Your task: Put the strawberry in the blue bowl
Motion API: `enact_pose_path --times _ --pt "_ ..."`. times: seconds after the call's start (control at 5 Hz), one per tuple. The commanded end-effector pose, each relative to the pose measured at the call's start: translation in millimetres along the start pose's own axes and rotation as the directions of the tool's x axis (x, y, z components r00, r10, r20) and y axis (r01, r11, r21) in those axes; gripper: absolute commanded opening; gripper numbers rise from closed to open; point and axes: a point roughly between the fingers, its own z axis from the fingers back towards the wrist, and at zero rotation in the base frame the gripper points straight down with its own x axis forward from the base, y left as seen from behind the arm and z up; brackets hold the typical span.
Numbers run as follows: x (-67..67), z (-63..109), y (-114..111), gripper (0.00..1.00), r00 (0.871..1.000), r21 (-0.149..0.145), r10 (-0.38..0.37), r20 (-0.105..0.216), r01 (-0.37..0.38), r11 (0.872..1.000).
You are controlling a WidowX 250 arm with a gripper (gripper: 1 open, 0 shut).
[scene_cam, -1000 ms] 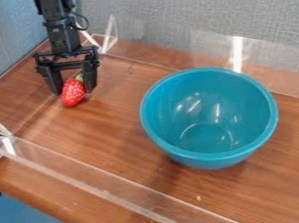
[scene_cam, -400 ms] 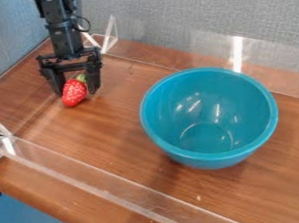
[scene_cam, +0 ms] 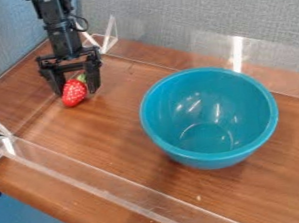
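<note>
The strawberry (scene_cam: pixel 74 91) is small and red, lying on the wooden table at the back left. My gripper (scene_cam: pixel 73 83) hangs straight down over it, open, with one black finger on each side of the fruit; whether the fingers touch it I cannot tell. The blue bowl (scene_cam: pixel 208 116), large, glossy and teal, stands empty to the right of the gripper, well apart from it.
Low clear acrylic walls (scene_cam: pixel 79 176) fence the wooden table (scene_cam: pixel 101 139) along the front, left and back. A grey-blue textured wall rises behind. The table's front edge drops off at the lower left.
The gripper has shifted very slightly, with the arm above leaning a little to the left. The strawberry and the bowl have stayed in place.
</note>
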Motion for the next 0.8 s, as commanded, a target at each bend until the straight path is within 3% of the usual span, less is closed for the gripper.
enact_pose_path --times 0.0,0.6 --pt "-0.7 22.4 35.0 1.00 0.995 -0.007 0.064 0.075 -0.063 0.998" --pt "-6.0 25.4 39.9 1.00 0.992 -0.040 0.096 0.082 -0.093 0.995"
